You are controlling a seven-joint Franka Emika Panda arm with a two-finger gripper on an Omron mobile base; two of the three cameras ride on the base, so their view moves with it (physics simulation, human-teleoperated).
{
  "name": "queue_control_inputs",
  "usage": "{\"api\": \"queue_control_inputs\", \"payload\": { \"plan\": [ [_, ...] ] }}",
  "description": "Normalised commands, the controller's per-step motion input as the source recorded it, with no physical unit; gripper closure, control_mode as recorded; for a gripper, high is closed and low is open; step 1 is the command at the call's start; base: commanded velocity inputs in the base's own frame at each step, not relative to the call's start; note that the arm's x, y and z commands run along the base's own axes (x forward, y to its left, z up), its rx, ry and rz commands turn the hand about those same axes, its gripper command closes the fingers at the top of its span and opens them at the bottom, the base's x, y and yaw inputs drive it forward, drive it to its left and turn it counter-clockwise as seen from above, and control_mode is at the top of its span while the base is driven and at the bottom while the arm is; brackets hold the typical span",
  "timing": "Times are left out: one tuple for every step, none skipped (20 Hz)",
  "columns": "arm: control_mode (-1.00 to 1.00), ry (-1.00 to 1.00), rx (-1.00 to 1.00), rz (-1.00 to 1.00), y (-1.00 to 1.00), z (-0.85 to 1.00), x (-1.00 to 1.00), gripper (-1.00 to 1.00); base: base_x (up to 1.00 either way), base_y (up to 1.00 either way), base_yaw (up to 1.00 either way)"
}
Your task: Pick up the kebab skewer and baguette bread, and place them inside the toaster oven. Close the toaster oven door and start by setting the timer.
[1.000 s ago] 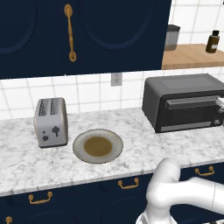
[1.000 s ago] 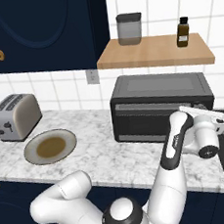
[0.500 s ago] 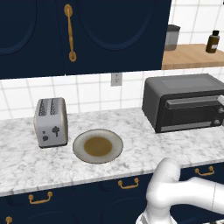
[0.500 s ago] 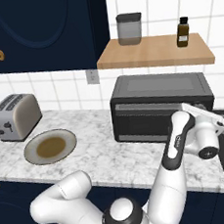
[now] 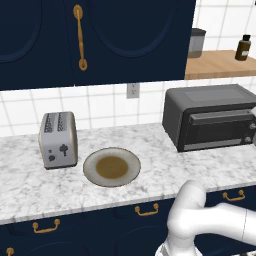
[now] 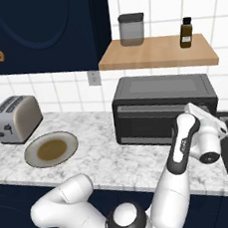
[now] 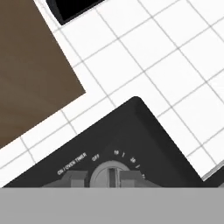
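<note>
jaws [image 7: 112, 178] clenched on timer knob [image 7: 112, 174], pointer toward panel top; toaster oven door [image 6: 157, 123] closed.

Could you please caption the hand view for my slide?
Hand closed on the toaster oven timer knob, white wall tiles behind.

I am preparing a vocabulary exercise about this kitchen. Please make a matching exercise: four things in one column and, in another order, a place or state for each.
Things:
1. plate
2. toaster
3. toaster oven door
4. bottle

Places or states:
a. on the wooden shelf
b. closed
c. at the left end of the counter
d. on the counter, no food on it

Pairs: 1-d, 2-c, 3-b, 4-a
</note>
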Motion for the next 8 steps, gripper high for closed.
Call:
{"api": "queue_control_inputs", "payload": {
  "plan": [
    [-1.00,0.00,0.19,0.04,-0.07,0.00,0.26,1.00,0.00,0.00,0.00],
    [-1.00,0.00,0.19,0.05,-0.07,0.00,0.26,1.00,0.00,0.00,0.00],
    [-1.00,-0.01,0.19,0.06,-0.05,0.00,0.11,1.00,0.00,0.00,0.00],
    [-1.00,-0.03,0.20,0.06,-0.01,0.00,0.06,1.00,0.00,0.00,0.00],
    [-1.00,-0.03,0.20,0.07,0.00,0.00,0.07,1.00,0.00,0.00,0.00],
    [-1.00,-0.02,0.21,0.07,-0.01,0.00,0.11,1.00,0.00,0.00,0.00],
    [-1.00,-0.03,0.19,0.07,0.00,0.00,0.14,1.00,0.00,0.00,0.00],
    [-1.00,-0.03,0.19,0.06,0.00,0.00,0.19,1.00,0.00,0.00,0.00]
  ]
}}
